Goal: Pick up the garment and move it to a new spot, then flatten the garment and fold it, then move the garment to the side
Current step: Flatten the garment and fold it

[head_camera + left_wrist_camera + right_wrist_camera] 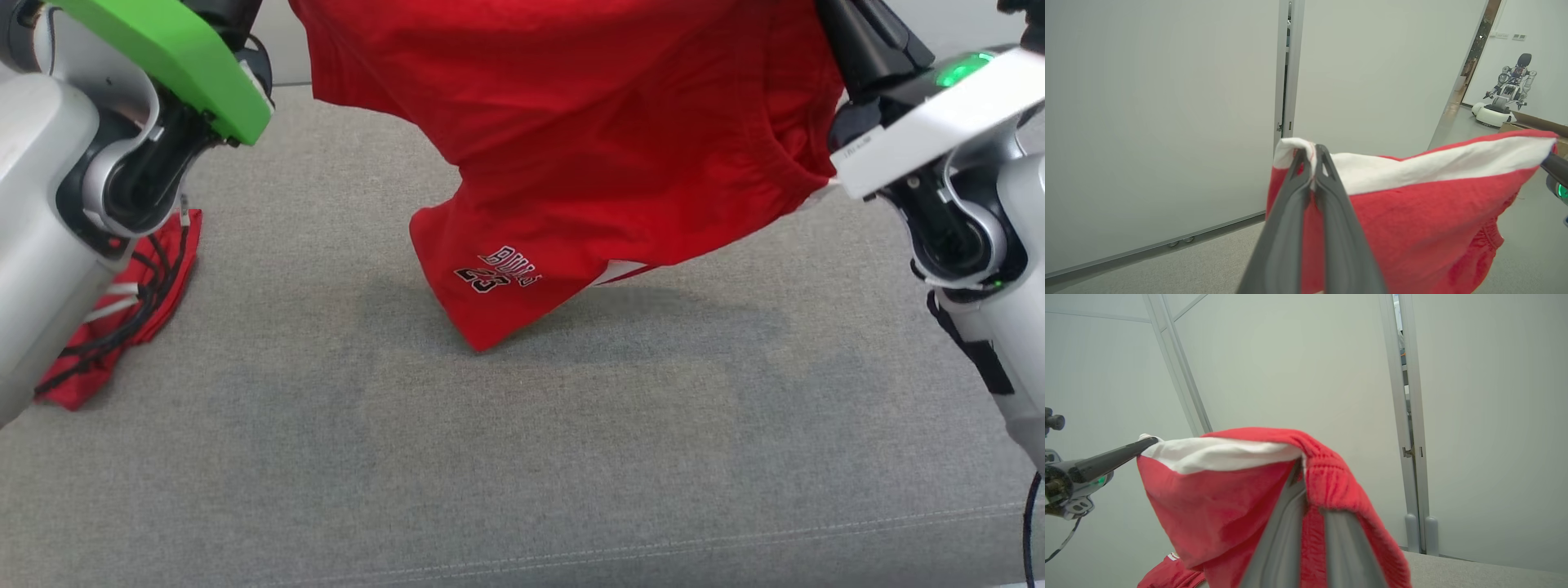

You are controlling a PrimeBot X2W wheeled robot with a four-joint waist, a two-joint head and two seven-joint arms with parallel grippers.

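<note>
- Left gripper (pixel 1311 157) was clamped on the white-lined corner of the red shorts (pixel 588 147), and right gripper (pixel 1306 486) was pinched on the elastic waistband.
- The shorts hung stretched between them above the counter (pixel 522 457). One leg's tip drooped right down to it, and I couldn't tell if it touched.
- My guess is they were held wide so the shorts would land flat.
- Another red garment (pixel 82 384) sat at the counter's left end, out of the way.
</note>
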